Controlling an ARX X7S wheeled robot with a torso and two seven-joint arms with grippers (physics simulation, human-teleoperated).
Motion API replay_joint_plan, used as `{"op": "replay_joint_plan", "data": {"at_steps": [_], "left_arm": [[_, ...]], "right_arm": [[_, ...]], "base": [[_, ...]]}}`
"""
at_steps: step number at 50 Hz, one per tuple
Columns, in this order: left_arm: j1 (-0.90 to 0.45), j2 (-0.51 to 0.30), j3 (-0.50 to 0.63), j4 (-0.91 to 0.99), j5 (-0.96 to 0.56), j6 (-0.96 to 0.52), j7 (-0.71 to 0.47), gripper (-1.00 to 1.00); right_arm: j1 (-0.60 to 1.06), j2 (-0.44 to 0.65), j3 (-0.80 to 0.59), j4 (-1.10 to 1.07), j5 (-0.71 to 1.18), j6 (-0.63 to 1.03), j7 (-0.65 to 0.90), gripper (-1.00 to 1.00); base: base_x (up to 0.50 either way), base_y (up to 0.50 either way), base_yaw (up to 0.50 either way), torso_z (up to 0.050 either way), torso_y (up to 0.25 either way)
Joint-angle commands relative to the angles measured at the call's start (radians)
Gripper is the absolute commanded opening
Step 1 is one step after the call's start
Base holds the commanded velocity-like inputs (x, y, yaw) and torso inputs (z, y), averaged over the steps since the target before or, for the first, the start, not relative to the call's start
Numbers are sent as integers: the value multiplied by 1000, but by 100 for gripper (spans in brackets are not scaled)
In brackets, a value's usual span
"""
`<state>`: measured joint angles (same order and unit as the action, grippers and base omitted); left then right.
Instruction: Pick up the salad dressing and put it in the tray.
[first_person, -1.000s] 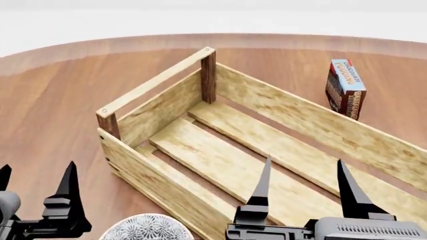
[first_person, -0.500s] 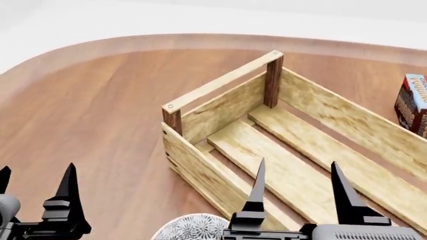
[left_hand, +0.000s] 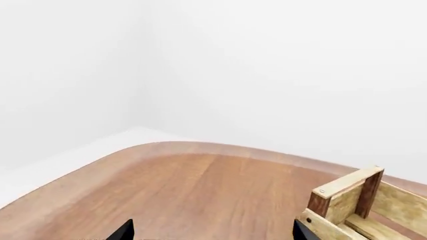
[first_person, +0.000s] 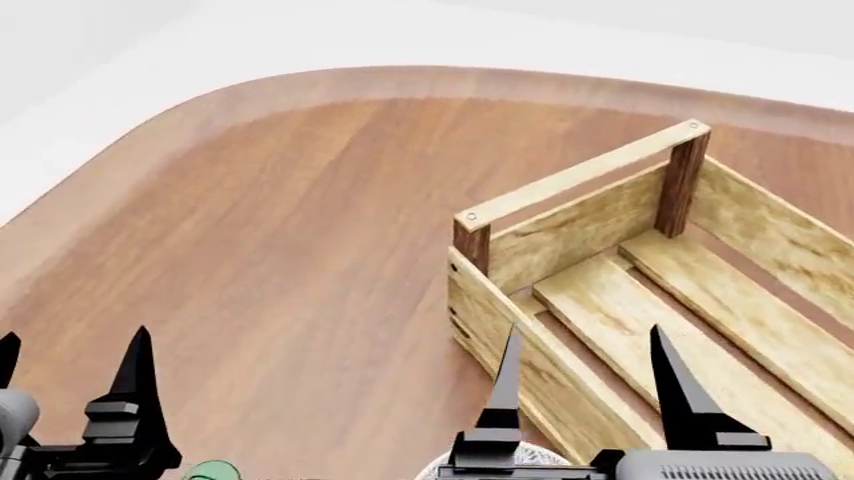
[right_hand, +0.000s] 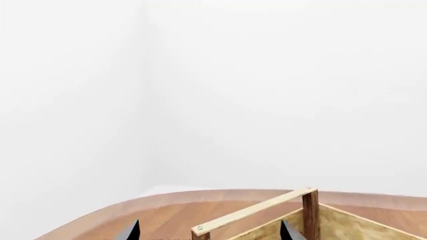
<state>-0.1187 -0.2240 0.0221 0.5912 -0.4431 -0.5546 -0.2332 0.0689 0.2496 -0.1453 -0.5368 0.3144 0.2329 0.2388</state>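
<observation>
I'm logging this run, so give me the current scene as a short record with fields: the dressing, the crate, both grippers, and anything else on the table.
salad dressing: only a green cap shows at the head view's bottom edge, beside the left gripper; not held
tray: wooden slat crate on the table, nothing seen inside its visible part
left gripper: open, empty, low at the near left
right gripper: open, empty, fingers over the crate's near wall
bowl: patterned rim barely visible behind the right gripper
table: brown wood, rounded edge

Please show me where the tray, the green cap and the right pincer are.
tray (first_person: 577, 222): head view, end wall.
green cap (first_person: 211, 471): head view, its top at the bottom edge.
right pincer (first_person: 587, 385): head view, between its tips.
</observation>
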Motion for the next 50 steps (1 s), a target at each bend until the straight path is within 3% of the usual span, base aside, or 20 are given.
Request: {"op": "replay_joint_plan", "data": {"at_steps": [1,17,34,50], "left_arm": [[2,-6,-1,8,-11,2,-4,100],[3,-12,4,5,-17,11,-11,100],[0,-21,-6,10,-33,7,-23,100],[-7,-29,-5,7,-42,6,-32,100]], "right_arm": [[-5,14,-11,-3,8,-10,-3,100],[-8,26,-25,9,25,-24,-15,100],[-39,129,-109,-40,53,138,-75,100],[-69,200,-192,-41,94,168,-196,100]], "base": [[0,0,500,0,0],[0,0,499,0,0],[0,0,0,0,0],[0,0,0,0,0]]}}
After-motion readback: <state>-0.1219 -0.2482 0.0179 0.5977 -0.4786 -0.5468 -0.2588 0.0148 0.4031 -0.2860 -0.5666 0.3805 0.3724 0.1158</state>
